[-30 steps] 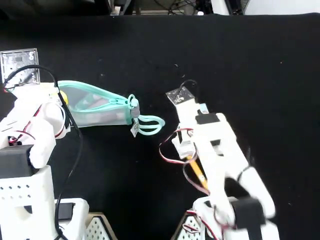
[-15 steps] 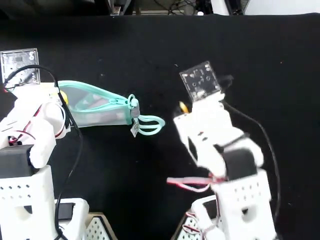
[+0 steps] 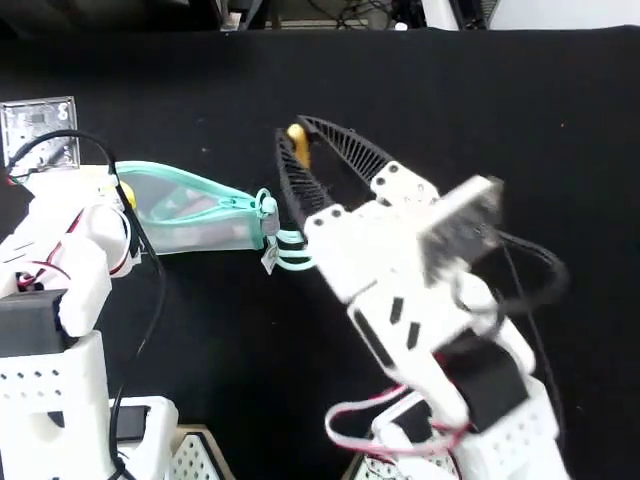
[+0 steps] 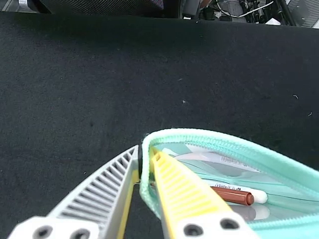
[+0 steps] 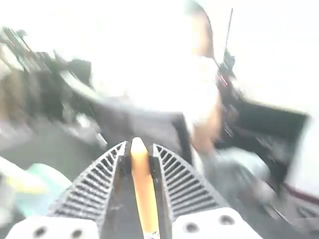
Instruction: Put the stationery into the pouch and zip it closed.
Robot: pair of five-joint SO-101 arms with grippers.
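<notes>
On the black table (image 3: 500,120), the left gripper (image 4: 144,152) pinches the pouch (image 3: 195,225) by its rim at mid-left, seemingly propping its mouth open for the pencil (image 5: 143,194) clamped in the right gripper (image 5: 138,145) near frame centre.

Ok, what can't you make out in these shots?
Right wrist view: everything behind the pencil is blurred; nothing there can be read.
High view: the left arm covers the pouch end where the left end effector grips.
Left wrist view: the frame edge cuts off the pouch contents past the brown pen.
</notes>
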